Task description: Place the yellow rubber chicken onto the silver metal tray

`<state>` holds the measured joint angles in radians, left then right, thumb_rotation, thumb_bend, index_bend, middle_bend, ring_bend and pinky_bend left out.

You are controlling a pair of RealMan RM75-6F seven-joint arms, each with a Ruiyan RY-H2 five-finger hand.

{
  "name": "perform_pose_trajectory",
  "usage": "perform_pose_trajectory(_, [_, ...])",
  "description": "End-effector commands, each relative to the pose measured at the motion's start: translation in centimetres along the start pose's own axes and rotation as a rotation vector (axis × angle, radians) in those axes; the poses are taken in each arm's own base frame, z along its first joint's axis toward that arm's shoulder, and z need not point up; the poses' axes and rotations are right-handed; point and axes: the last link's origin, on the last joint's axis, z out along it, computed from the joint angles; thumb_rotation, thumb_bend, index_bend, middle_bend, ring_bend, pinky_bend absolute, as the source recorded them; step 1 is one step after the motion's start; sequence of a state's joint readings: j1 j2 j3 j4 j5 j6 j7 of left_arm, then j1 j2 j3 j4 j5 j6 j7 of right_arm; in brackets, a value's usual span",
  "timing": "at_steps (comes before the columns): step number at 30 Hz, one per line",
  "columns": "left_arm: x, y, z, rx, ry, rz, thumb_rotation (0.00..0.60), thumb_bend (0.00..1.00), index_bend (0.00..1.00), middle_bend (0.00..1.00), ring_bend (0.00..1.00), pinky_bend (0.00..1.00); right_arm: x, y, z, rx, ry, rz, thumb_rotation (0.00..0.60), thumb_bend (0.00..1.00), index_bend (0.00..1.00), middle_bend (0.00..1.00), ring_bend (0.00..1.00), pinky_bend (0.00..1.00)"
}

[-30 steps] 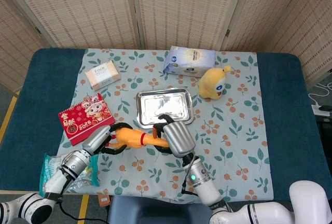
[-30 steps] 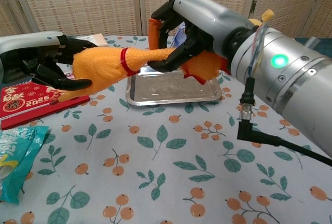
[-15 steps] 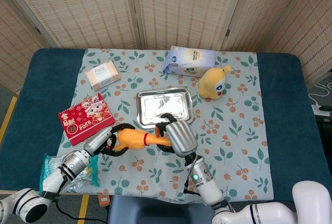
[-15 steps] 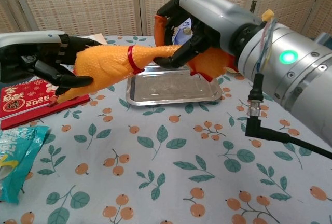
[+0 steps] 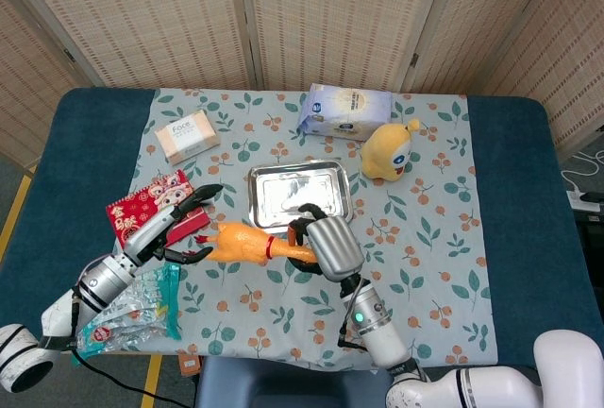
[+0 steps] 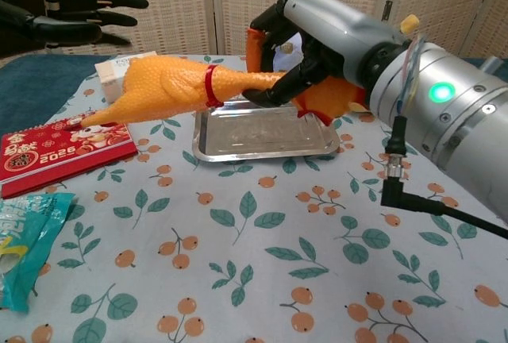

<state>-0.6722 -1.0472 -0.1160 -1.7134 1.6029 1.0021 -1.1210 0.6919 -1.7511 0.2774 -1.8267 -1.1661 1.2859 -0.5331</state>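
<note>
The yellow rubber chicken, with a red band round its neck, hangs in the air in front of the tray. My right hand grips it at the neck and head end. Its body points left. My left hand is open with fingers spread, apart from the chicken and to its left. The silver metal tray lies empty on the cloth just beyond the chicken.
A red calendar lies under my left hand. A plastic packet sits at the front left. At the back stand a tissue box, a yellow toy and a small box.
My left hand has let go of the chicken, opened and drawn away upward. My right hand alone now holds the chicken, in nearly the same place as before.
</note>
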Motion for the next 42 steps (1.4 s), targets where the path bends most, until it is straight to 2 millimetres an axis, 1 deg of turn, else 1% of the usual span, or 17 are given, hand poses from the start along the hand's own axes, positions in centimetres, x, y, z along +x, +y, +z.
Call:
perform_pose_trajectory(1, [0.9, -0.6, -0.7, 0.016, 0.029, 0.013, 0.6, 0.31, 0.0, 0.0, 0.0, 0.0, 0.3, 0.9, 0.4, -0.015, 0.021, -0.023, 0.6, 0.44, 0.88, 0.61, 0.72, 1.0])
perform_pose_trajectory(6, [2.2, -1.7, -1.5, 0.035, 0.066, 0.022, 0.6, 0.31, 0.0, 0.0, 0.0, 0.0, 0.5, 2.9, 1.2, -0.04, 0.055, -0.085, 0.6, 0.44, 0.88, 0.61, 0.72, 1.0])
perform_pose_trajectory(10, [3.5, -2.2, -2.0, 0.032, 0.103, 0.066, 0.6, 0.31, 0.0, 0.0, 0.0, 0.0, 0.4, 4.6, 2.2, -0.061, 0.081, -0.12, 0.6, 0.44, 0.88, 0.61, 0.72, 1.0])
perform_pose_trajectory(15, [4.3, -2.7, -2.5, 0.032, 0.133, 0.113, 0.6, 0.31, 0.0, 0.0, 0.0, 0.0, 0.1, 6.1, 3.5, -0.063, 0.12, -0.171, 0.6, 0.44, 0.88, 0.61, 0.72, 1.0])
perform_pose_trajectory(18, [4.5, -3.3, -3.0, 0.044, 0.142, 0.143, 0.6, 0.31, 0.0, 0.0, 0.0, 0.0, -0.4, 7.0, 4.3, -0.062, 0.144, -0.196, 0.6, 0.44, 0.89, 0.61, 0.72, 1.0])
perform_pose_trajectory(22, [4.3, -4.2, -3.3, 0.063, 0.131, 0.153, 0.6, 0.31, 0.0, 0.0, 0.0, 0.0, -1.7, 8.6, 5.3, -0.085, 0.141, -0.24, 0.6, 0.44, 0.89, 0.61, 0.72, 1.0])
perform_pose_trajectory(26, [4.3, -4.9, -3.2, 0.082, 0.107, 0.158, 0.6, 0.31, 0.0, 0.0, 0.0, 0.0, -3.1, 10.0, 6.0, -0.118, 0.121, -0.246, 0.6, 0.44, 0.89, 0.61, 0.72, 1.0])
perform_pose_trajectory(29, [4.4, -5.2, -3.1, 0.088, 0.102, 0.155, 0.6, 0.31, 0.0, 0.0, 0.0, 0.0, -3.9, 11.0, 6.6, -0.128, 0.105, -0.31, 0.6, 0.44, 0.9, 0.61, 0.72, 1.0])
perform_pose_trajectory(35, [4.4, -6.4, -3.4, 0.11, 0.101, 0.137, 0.6, 0.32, 0.0, 0.0, 0.0, 0.0, -5.1, 12.0, 7.5, -0.139, 0.112, -0.351, 0.6, 0.44, 0.91, 0.62, 0.71, 0.98])
perform_pose_trajectory(42, [4.5, -6.9, -3.6, 0.115, 0.094, 0.113, 0.6, 0.33, 0.0, 0.0, 0.0, 0.0, -6.5, 12.6, 8.1, -0.151, 0.098, -0.39, 0.6, 0.44, 0.91, 0.62, 0.7, 0.88])
